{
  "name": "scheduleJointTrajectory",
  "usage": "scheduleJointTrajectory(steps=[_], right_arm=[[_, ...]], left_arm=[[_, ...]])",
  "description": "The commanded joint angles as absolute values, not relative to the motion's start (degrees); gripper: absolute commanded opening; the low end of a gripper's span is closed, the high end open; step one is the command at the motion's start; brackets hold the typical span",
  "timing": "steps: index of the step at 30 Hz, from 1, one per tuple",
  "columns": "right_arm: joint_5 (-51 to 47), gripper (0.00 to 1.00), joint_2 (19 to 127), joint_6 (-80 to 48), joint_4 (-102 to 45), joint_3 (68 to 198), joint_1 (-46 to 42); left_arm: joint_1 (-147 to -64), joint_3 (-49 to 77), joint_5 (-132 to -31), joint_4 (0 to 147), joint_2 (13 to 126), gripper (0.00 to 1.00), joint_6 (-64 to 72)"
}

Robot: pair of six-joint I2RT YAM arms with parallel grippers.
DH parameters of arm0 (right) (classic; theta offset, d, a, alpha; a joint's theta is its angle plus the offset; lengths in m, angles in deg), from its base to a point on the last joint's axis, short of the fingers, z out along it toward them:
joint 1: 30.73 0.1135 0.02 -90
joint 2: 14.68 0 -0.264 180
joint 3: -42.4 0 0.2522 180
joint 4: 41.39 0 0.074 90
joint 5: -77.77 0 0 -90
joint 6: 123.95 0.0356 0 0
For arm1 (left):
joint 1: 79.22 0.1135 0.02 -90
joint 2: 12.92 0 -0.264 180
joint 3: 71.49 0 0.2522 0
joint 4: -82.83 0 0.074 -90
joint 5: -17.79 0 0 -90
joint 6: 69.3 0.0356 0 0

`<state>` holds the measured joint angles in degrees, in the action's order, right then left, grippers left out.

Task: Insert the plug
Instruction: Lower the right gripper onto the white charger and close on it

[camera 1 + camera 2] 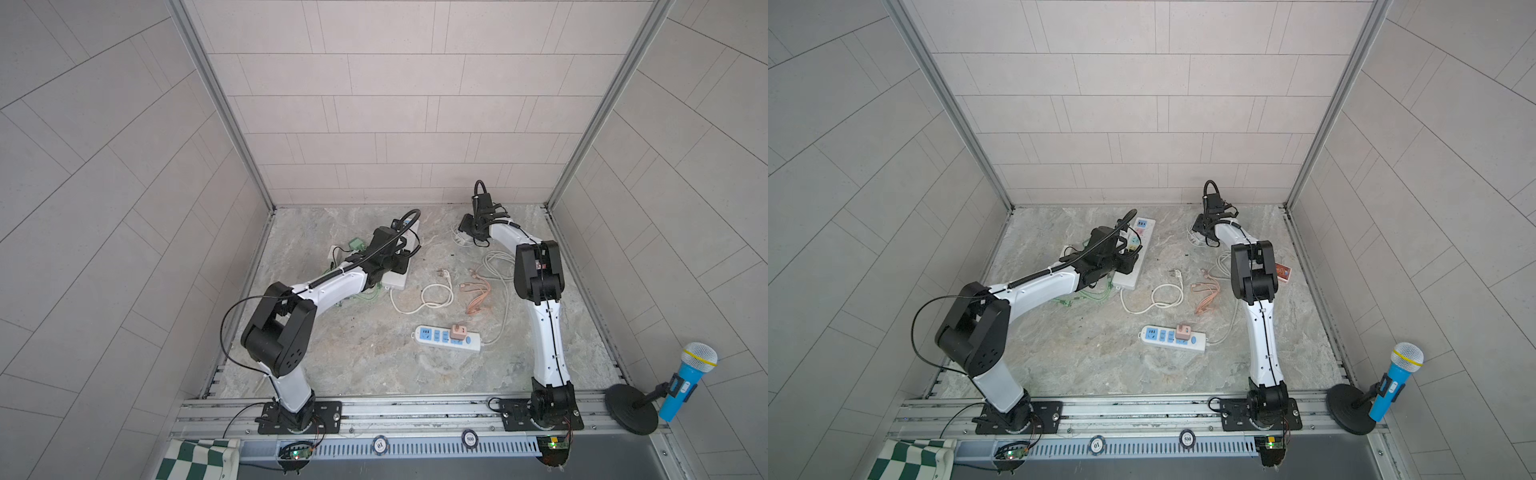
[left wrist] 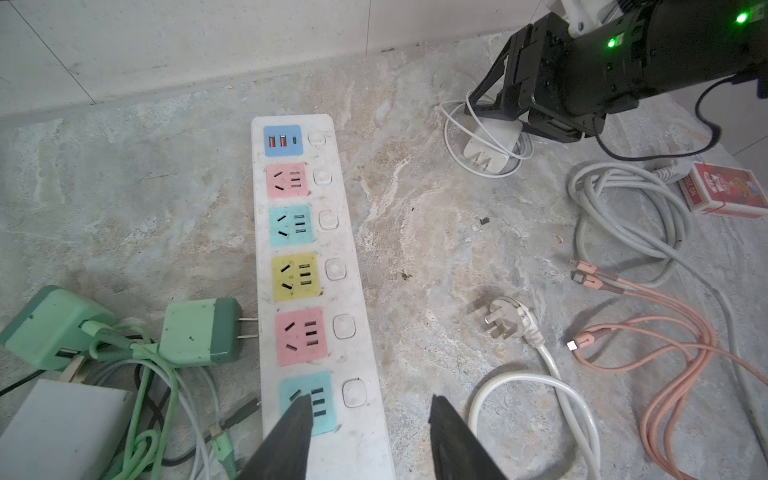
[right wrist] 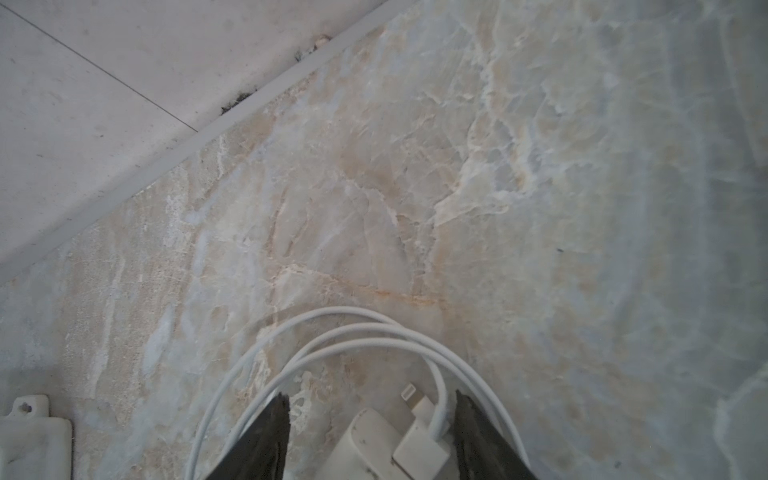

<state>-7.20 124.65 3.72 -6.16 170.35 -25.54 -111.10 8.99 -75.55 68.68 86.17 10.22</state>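
Observation:
A long white power strip (image 2: 353, 291) with coloured sockets lies on the marble floor, also seen in a top view (image 1: 1128, 277). My left gripper (image 2: 370, 399) hovers open over its near end, one finger above the teal socket (image 2: 309, 401) and the other above bare floor. Near the back wall lies a white two-prong charger plug (image 2: 492, 143) wrapped in its thin white cable (image 3: 340, 332). My right gripper (image 3: 372, 395) stands open around the charger plug (image 3: 370, 449), with a gap at one finger. In a top view it is at the back (image 1: 467, 227).
A three-pin plug (image 2: 505, 320) on a white cord lies loose mid-floor. Pink cables (image 2: 665, 332), grey cable coils (image 2: 623, 208) and a red card box (image 2: 723, 191) sit to the right. Green chargers (image 2: 199, 332) crowd the strip's left. A second strip (image 1: 449, 337) lies nearer the front.

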Motion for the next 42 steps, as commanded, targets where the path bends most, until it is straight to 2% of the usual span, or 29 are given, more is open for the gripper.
scheduleJointTrajectory(steps=[1,9,16,21,27,32,35,42], right_arm=[[-5.11,0.63,123.15,3.69,0.13,167.59,-25.50],[-0.78,0.60,120.62,-1.95,4.42,165.81,-25.06],[2.34,0.59,122.70,-7.65,12.12,169.74,-24.70],[-1.97,0.63,123.30,-14.10,21.62,174.43,-23.35],[-4.22,0.68,117.40,-11.22,16.01,164.88,-23.39],[-4.67,0.70,117.32,-10.24,14.82,162.95,-22.98],[-4.17,0.64,118.04,-9.95,14.86,162.96,-22.86],[-5.92,0.41,115.45,-10.17,13.21,161.66,-22.30]], left_arm=[[-110.73,10.82,-76.49,69.12,86.66,0.51,10.64],[-110.69,9.52,-76.94,69.68,85.88,0.50,10.33],[-110.69,8.59,-77.40,70.03,84.91,0.50,9.96],[-110.69,8.44,-77.53,70.37,84.81,0.50,9.87],[-110.70,8.89,-78.33,70.55,85.41,0.49,9.54],[-110.79,8.89,-79.14,70.82,85.45,0.49,9.03],[-110.77,8.50,-79.13,70.81,85.02,0.48,9.10],[-110.80,8.75,-79.77,70.43,84.54,0.48,9.31]])
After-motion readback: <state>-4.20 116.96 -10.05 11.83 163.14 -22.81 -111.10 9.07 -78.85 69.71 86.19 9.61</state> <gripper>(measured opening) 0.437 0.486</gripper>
